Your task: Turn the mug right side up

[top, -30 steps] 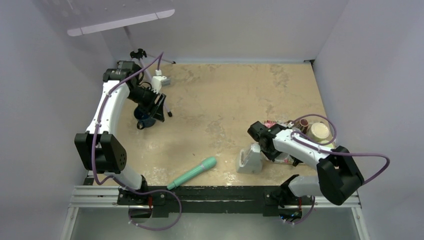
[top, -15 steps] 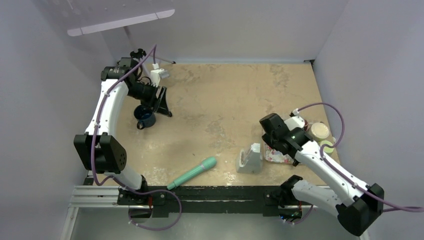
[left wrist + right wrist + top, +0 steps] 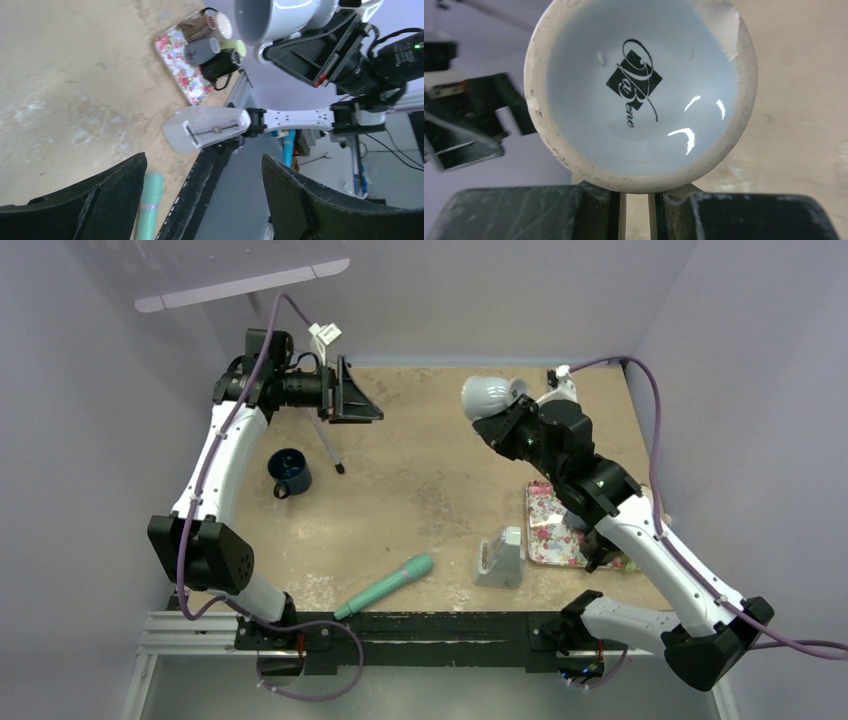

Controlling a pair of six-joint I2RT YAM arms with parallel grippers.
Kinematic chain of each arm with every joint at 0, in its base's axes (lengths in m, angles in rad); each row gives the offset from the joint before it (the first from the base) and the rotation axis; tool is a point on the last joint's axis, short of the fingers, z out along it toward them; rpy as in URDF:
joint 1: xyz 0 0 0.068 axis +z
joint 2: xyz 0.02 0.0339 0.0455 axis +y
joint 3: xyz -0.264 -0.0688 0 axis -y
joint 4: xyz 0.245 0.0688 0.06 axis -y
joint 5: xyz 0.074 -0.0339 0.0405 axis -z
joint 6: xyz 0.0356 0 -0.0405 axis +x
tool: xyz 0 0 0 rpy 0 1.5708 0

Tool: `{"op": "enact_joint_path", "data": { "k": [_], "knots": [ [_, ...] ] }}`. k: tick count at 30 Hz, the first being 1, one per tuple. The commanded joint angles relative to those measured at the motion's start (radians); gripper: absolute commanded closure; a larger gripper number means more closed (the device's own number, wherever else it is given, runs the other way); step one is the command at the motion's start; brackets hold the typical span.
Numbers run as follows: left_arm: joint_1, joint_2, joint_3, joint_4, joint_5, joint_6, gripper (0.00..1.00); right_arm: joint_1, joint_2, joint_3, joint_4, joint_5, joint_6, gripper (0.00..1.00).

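1. Mug (image 3: 485, 396), pale grey, is hanging sideways in the air, with the right gripper (image 3: 505, 412) pinching it between nearly closed jaws.
2. Left gripper (image 3: 202, 167) is gaping wide, holding nothing.
3. One blue mug (image 3: 289, 471) is standing upright, apart from it.
4. One floral tray (image 3: 545, 530) under the right arm is carrying several cups (image 3: 210, 45).

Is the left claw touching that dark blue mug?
Apart. The top view shows a wide gap between the left gripper and the blue mug.

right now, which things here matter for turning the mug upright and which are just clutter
Job: pale grey ceramic mug, gripped by the right end effector; dark blue mug standing mouth up.
Lying about: teal plastic cylinder; grey plastic stand; floral rectangular tray with cups on it.
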Motion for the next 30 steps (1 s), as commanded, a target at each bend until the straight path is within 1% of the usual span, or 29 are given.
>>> {"op": "enact_joint_path", "data": {
  "k": [1, 3, 5, 8, 10, 11, 14, 17, 21, 23, 24, 25, 27, 28, 29, 30],
  "knots": [
    [-0.060, -0.039, 0.000, 0.328, 0.118, -0.353, 0.12, 0.006, 0.003, -0.024, 0.494, -0.341, -0.001, 1.00],
    [-0.081, -0.042, -0.046, 0.482, 0.128, -0.494, 0.13, 0.008, 0.018, -0.034, 0.583, -0.395, 0.021, 1.00],
    [-0.103, -0.048, -0.119, 0.680, 0.113, -0.665, 0.14, 0.013, 0.030, -0.036, 0.627, -0.409, 0.033, 1.00],
    [-0.130, -0.043, -0.203, 0.993, 0.112, -0.899, 0.16, 0.018, 0.062, -0.022, 0.642, -0.422, 0.047, 1.00],
    [-0.133, -0.039, -0.223, 1.138, 0.101, -0.992, 0.17, 0.024, 0.083, -0.008, 0.644, -0.432, 0.050, 1.00],
    [-0.133, -0.039, -0.221, 1.155, 0.091, -0.999, 0.17, 0.027, 0.092, -0.004, 0.650, -0.436, 0.052, 1.00],
    [-0.141, -0.038, -0.207, 1.117, 0.070, -0.975, 0.17, 0.042, 0.125, 0.021, 0.652, -0.447, 0.052, 1.00],
    [-0.154, -0.034, -0.217, 1.176, 0.071, -1.013, 0.19, 0.056, 0.155, 0.027, 0.660, -0.451, 0.054, 1.00],
    [-0.174, -0.035, -0.238, 1.176, 0.067, -1.020, 0.25, 0.071, 0.195, 0.034, 0.687, -0.470, 0.067, 1.00],
    [-0.187, -0.031, -0.249, 1.166, 0.063, -1.015, 0.33, 0.089, 0.226, 0.055, 0.705, -0.491, 0.064, 1.00],
    [-0.189, -0.029, -0.251, 1.162, 0.059, -1.012, 0.41, 0.101, 0.243, 0.069, 0.709, -0.504, 0.060, 1.00],
    [-0.189, -0.028, -0.249, 1.161, 0.055, -1.008, 0.58, 0.106, 0.256, 0.079, 0.720, -0.526, 0.051, 1.00],
    [-0.186, -0.029, -0.235, 1.142, 0.054, -0.979, 0.97, 0.107, 0.266, 0.078, 0.715, -0.548, 0.032, 1.00],
    [-0.184, -0.029, -0.220, 1.098, 0.056, -0.941, 1.00, 0.107, 0.266, 0.074, 0.697, -0.543, 0.018, 1.00],
    [-0.179, -0.029, -0.203, 1.025, 0.057, -0.889, 1.00, 0.107, 0.261, 0.069, 0.677, -0.536, 0.007, 1.00],
    [-0.173, -0.026, -0.177, 0.926, 0.052, -0.797, 1.00, 0.107, 0.256, 0.065, 0.643, -0.523, -0.003, 1.00]
  ]
}}
